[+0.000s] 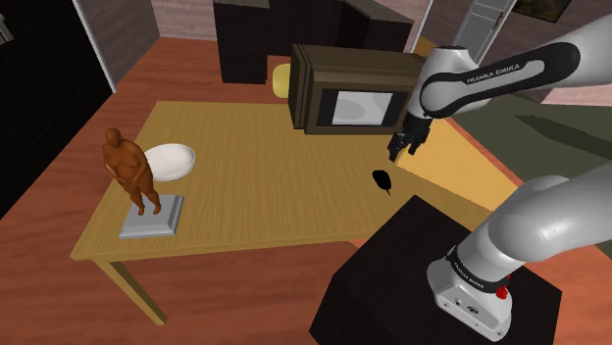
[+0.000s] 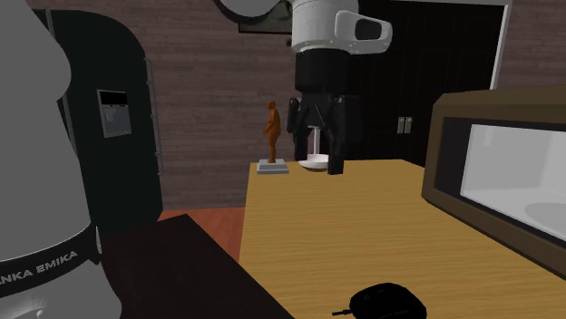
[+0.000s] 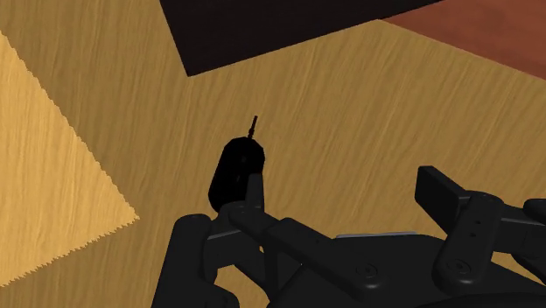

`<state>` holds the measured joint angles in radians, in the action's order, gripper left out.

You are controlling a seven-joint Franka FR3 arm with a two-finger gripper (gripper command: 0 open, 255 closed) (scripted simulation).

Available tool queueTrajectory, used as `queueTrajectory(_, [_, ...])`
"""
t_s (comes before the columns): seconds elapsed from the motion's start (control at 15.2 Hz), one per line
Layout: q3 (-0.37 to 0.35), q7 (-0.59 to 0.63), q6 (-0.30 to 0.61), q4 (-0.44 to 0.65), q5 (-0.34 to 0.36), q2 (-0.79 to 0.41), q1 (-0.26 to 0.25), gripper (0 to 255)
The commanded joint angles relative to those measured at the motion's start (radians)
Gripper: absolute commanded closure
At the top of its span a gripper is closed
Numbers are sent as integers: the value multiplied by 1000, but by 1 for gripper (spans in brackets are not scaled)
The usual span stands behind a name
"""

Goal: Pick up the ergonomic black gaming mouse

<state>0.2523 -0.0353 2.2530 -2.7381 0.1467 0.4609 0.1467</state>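
Wrist view: my gripper [image 3: 343, 179] is released, fingers apart, nothing between them. The black mouse [image 3: 238, 171] lies on the wooden table [image 3: 350, 96]. It sits by one finger [image 3: 252, 194], not centred in the gap, with its cable stub [image 3: 254, 123] pointing away from me. No grasp yet. Left to do, by my read: centre over it, descend, close, lift.

Second exterior view adds height: the gripper hangs well above the tabletop.

Shoulder view adds layout: the mouse is near the table edge, between gripper and stand [image 1: 412, 265]. The brown windowed box [image 1: 348, 88] is close behind. The figurine [image 1: 129, 167] and white bowl [image 1: 167, 160] are well apart, toward that view's left.
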Motion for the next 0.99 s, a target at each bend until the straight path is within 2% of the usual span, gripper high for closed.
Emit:
queueTrajectory(0.0, [27,-4,103,-5,-8,-82,6,0])
queueTrajectory(0.26, [84,-39,285,5,-64,-253,3,0])
queueTrajectory(0.46, [123,-107,410,31,-168,-395,-14,0])
queueTrajectory(0.59, [133,-187,482,58,-285,-493,-22,0])
queueTrajectory(0.73, [113,-290,540,96,-435,-593,-6,0])
queueTrajectory(0.86, [58,-395,585,142,-581,-689,46,0])
queueTrajectory(0.92, [32,-421,599,158,-618,-717,73,0])
